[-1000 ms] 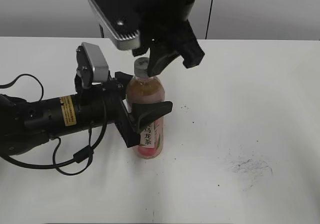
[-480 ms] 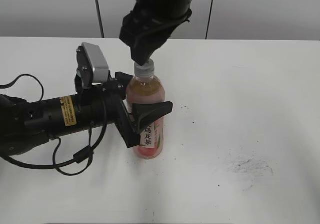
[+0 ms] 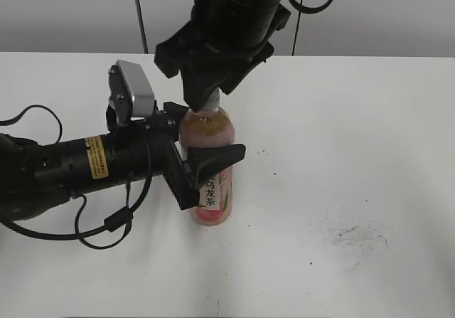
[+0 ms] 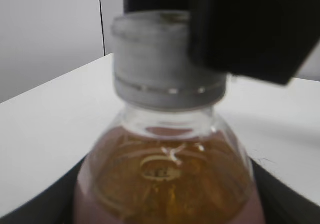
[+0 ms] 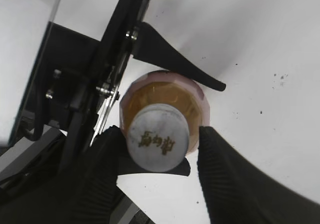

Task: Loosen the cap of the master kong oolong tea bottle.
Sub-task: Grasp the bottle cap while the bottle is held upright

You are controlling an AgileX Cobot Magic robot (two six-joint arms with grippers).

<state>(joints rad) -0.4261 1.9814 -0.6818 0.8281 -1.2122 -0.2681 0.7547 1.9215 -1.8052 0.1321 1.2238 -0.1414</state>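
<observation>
The master kong oolong tea bottle (image 3: pixel 211 190) stands upright on the white table, amber tea inside, pink label low down. My left gripper (image 3: pixel 206 136) reaches in from the left and is shut on its body, one finger on each side. My right gripper (image 3: pixel 206 94) comes down from above and hides most of the cap in the exterior view. In the right wrist view the white cap (image 5: pixel 156 139) with its dark logo lies between the ribbed fingers (image 5: pixel 100 159). The left finger touches it and a narrow gap shows at the right one, so my right gripper (image 5: pixel 160 134) is open. The left wrist view shows the cap (image 4: pixel 160 58) close up.
Black cables (image 3: pixel 106 225) loop on the table beside the left arm. Dark scuff marks (image 3: pixel 352 236) lie on the table (image 3: pixel 370 133) to the right. A grey wall runs behind, with thin black cords (image 3: pixel 140 12) hanging in front of it.
My right gripper has turned about the bottle's axis above the cap, and its silver wrist housing has swung out of sight. Bottle and left arm have not moved.
</observation>
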